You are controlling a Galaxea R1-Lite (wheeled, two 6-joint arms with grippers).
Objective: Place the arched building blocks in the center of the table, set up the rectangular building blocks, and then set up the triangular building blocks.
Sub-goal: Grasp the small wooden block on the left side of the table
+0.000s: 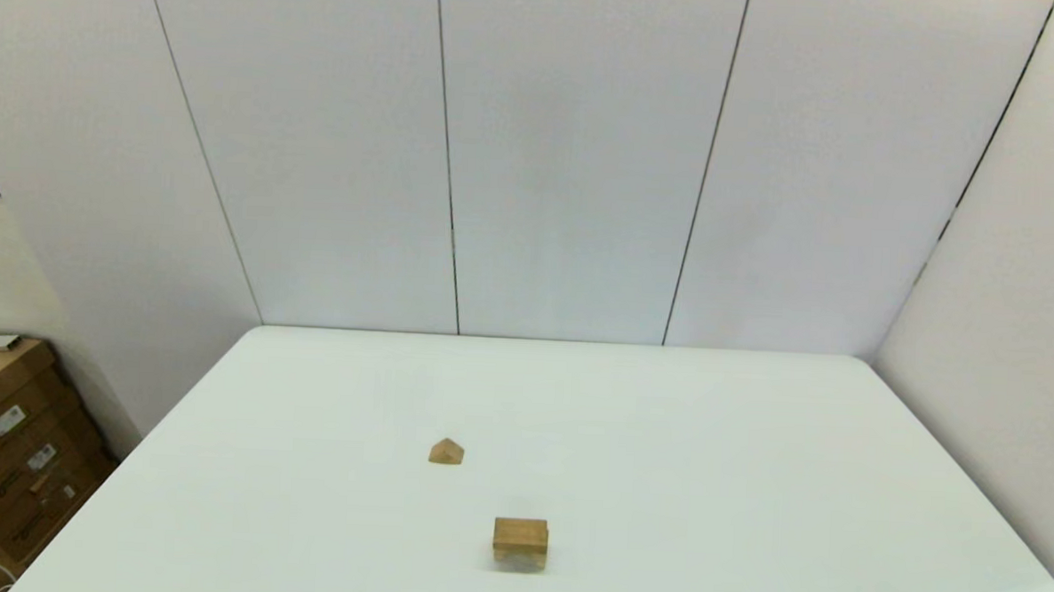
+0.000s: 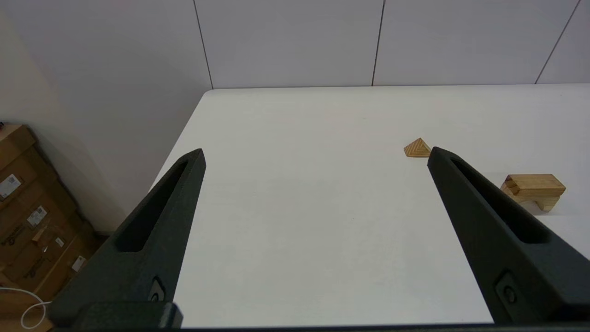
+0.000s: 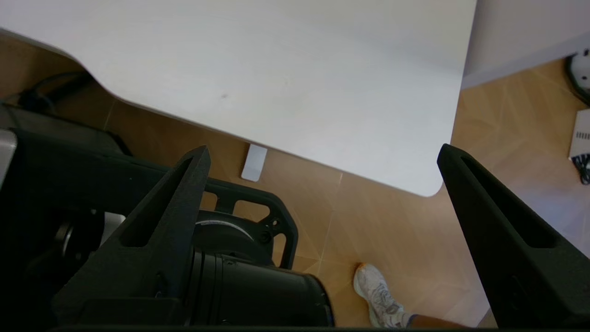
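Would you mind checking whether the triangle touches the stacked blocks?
Apart. The head view shows bare table between the triangle and the stack.

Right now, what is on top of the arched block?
The flat rectangular slab lies on top of the arched block on the table. The arch's top face is covered. The triangle block sits apart.

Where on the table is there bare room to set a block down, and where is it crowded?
The table is bare along its far edge and on both sides. The only occupied patch is near the middle front: the triangular block, and apart from it, nearer the robot, the rectangular block lying on the arched block. Both open grippers, left gripper and right gripper, are clear of them.
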